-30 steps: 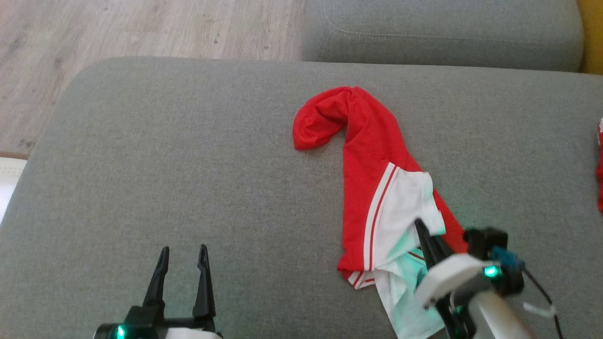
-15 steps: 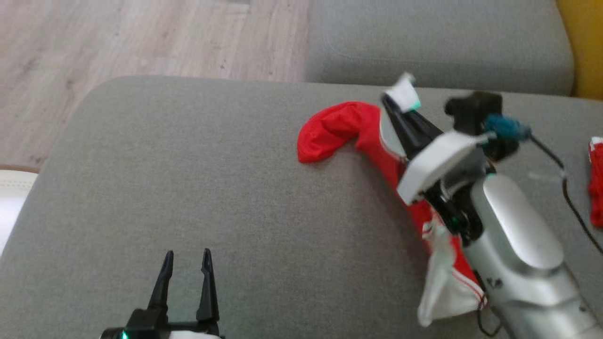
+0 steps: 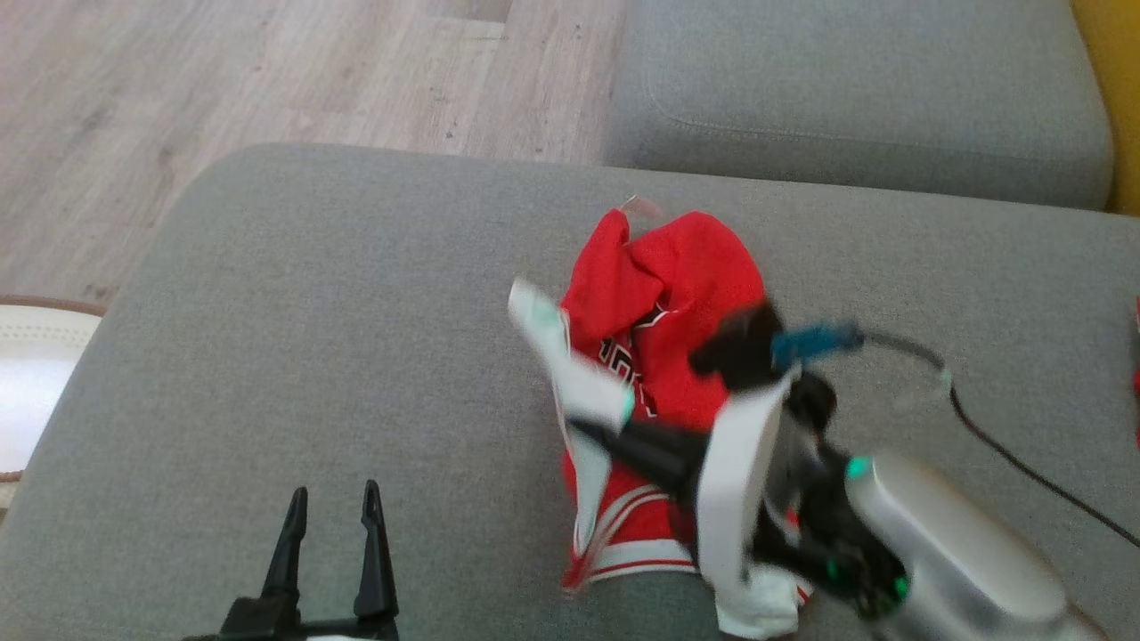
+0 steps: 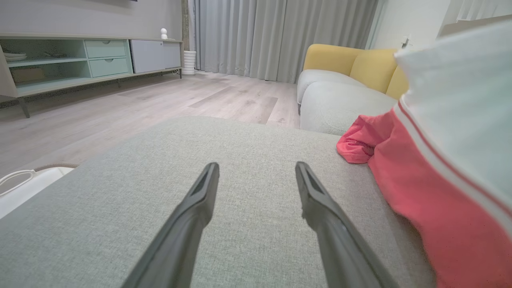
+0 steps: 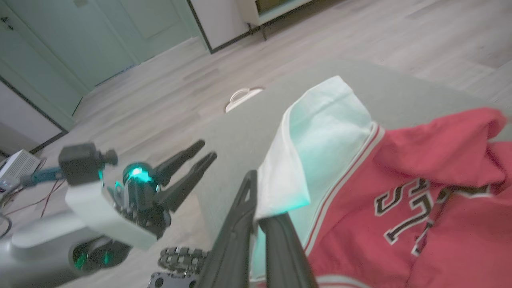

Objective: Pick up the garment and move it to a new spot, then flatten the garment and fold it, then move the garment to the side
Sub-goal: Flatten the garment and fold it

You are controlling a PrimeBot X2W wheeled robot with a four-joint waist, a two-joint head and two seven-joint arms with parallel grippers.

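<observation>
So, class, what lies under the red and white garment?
The grey sofa cushion shows all around the garment, which rests on it. Whatever lies directly beneath the bunched cloth is covered and cannot be told.

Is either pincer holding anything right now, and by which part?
The right pincer is shut on the garment, pinching a fold of its white part. The left pincer is open, holding nothing.
</observation>
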